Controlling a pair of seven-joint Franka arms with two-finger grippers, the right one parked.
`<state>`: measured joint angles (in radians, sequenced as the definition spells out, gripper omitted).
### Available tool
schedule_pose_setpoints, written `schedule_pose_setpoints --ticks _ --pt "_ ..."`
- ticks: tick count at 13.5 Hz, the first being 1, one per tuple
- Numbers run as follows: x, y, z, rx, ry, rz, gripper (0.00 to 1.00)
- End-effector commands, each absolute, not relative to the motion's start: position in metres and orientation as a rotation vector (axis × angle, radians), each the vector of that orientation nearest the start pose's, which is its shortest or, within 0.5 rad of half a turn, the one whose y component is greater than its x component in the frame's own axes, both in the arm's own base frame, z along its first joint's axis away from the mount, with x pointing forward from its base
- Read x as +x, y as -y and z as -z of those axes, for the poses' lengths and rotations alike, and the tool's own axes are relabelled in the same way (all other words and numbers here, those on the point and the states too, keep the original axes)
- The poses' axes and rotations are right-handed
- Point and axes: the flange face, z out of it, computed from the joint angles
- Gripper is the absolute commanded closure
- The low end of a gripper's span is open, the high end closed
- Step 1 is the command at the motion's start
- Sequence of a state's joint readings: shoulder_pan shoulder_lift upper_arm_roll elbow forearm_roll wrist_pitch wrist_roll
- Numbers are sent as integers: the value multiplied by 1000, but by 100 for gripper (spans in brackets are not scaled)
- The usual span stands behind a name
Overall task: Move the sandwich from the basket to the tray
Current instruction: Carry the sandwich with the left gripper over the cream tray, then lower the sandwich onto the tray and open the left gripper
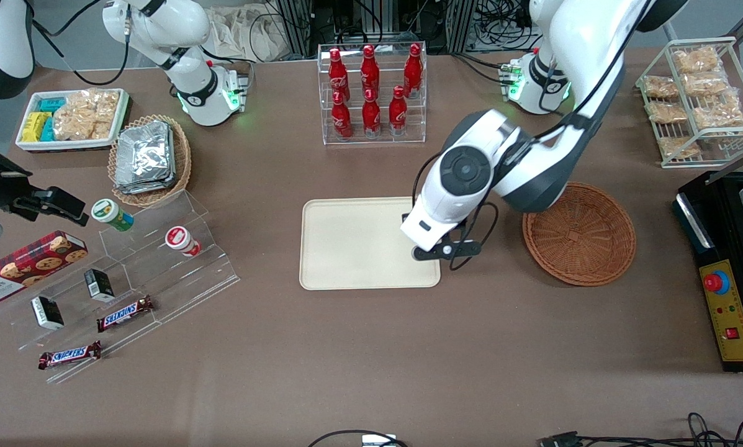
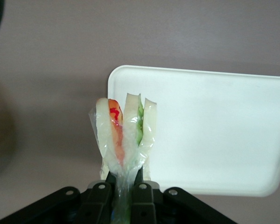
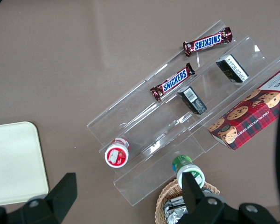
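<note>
Left wrist view: gripper [image 2: 123,189] clamped on the sandwich [image 2: 124,135] above the tray's [image 2: 214,126] edge.

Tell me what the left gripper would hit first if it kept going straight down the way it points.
Probably the tray: the gripper, shut on the sandwich, hangs over the tray's corner, so the sandwich would touch down near its rim, though depth is unclear.

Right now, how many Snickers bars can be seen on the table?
2. One Snickers bar lies on the clear acrylic step stand, one Snickers bar at its lowest edge, nearer the front camera. The gripper, above the tray, holds the sandwich.
</note>
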<state>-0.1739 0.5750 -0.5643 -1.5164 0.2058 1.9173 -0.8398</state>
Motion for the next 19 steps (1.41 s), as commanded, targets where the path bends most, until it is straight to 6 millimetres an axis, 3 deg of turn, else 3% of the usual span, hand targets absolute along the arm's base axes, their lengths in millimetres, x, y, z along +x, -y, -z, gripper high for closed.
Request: schedule_pose_setpoints --ticks 1,3,5,7,10,11,12,13,14,19 --pt "550 424 -311 -3140 128 -149 100" --pt "549 427 -274 -3127 75 -136 100" --pt "544 430 -251 -3142 36 -110 100" --pt "538 433 -236 -3167 23 -105 100" --pt "534 433 -229 -3164 16 -118 100" --pt "533 432 -228 -3164 23 -122 92" --pt "534 431 -228 -3162 29 -123 71" --pt "534 430 -227 -3164 45 -131 8" --pt "533 429 -226 -3160 58 -133 0" --pt "535 426 -231 -3157 105 -136 0"
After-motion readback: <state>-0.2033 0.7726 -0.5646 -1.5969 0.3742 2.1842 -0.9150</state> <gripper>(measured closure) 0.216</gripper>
